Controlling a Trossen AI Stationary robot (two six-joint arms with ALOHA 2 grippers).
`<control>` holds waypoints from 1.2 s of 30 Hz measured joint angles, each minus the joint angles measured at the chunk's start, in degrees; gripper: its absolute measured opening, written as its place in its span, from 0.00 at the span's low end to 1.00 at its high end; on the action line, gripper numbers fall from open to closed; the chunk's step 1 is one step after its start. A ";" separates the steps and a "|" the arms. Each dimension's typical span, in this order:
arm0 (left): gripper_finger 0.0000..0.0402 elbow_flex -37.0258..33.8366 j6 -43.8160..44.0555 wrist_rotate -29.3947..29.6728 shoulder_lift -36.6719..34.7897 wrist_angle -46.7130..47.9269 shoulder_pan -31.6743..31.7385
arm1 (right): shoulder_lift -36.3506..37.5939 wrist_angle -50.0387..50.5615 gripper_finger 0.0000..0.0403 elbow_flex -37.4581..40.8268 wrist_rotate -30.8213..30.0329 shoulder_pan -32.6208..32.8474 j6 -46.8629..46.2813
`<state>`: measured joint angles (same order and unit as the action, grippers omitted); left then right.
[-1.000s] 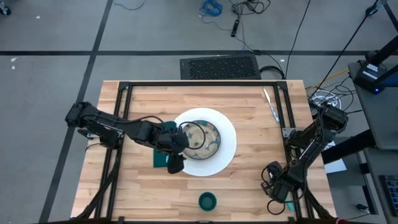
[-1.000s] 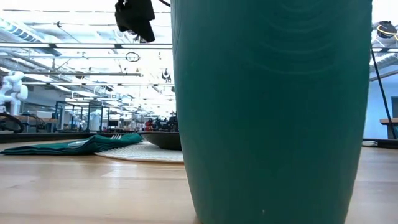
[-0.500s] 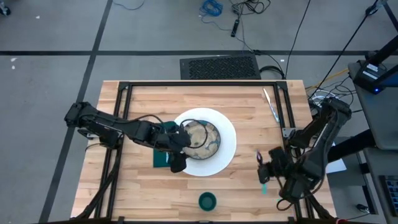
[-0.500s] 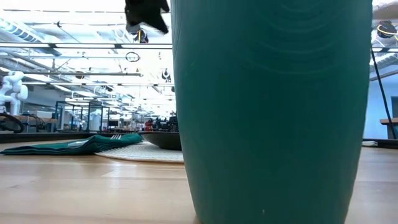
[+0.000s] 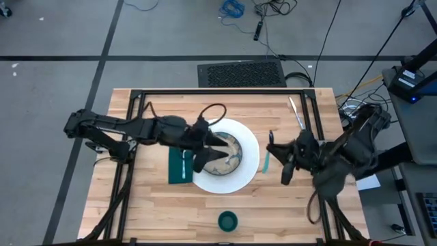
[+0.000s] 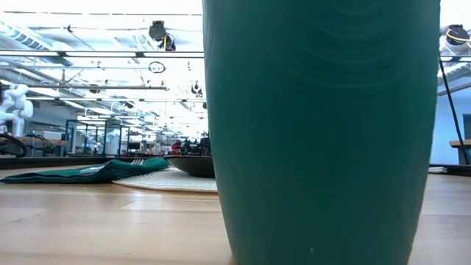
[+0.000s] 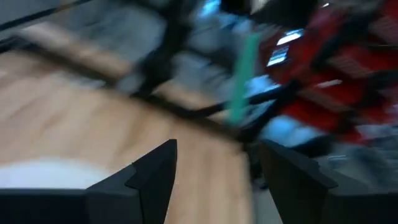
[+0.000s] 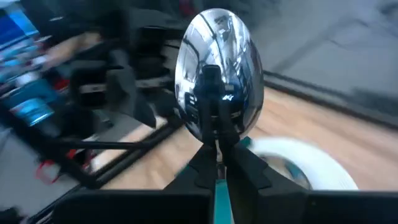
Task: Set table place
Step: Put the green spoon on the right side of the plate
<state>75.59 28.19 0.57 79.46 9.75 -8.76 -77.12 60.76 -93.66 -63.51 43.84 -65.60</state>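
The white plate [image 5: 249, 160] lies mid-table with the speckled bowl [image 5: 227, 156] on it. The dark green napkin [image 5: 179, 166] lies flat left of the plate, with a silver fork [image 5: 184, 166] on top. The green cup [image 5: 227, 221] stands near the table's near edge and fills the low view [image 6: 324, 132]. A knife [image 5: 297, 115] lies at the far right. My left gripper [image 5: 213, 147] is open over the bowl's left side. My right gripper [image 5: 275, 154] is shut on the teal-handled spoon [image 5: 266, 160], just right of the plate. My right gripper pinches the spoon between its two fingers at the neck [image 8: 217, 152], where the steel stem meets the teal handle [image 8: 219, 199]. The shiny spoon bowl [image 8: 217, 81] sticks out past the fingertips. The spoon is lifted clear of the table.
Bare wood lies right of the plate and along the near edge on both sides of the cup. The black frame rails [image 5: 314, 116] run across the table near its left and right sides. The napkin also shows in the low view [image 6: 96, 171].
My right gripper has carried the spoon from the table's near right corner up and toward the plate's right side. My left gripper has risen from the napkin's near right corner and gone toward the far right, over the bowl; the napkin with the fork now lies uncovered.
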 joint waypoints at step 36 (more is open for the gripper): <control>0.53 0.00 -5.33 -28.93 2.95 -31.94 1.77 | -7.86 -58.61 0.00 -3.55 72.07 -29.53 52.95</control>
<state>75.59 22.86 -28.36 82.41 -22.19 -6.98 -84.98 2.15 -97.21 8.56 14.31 -12.66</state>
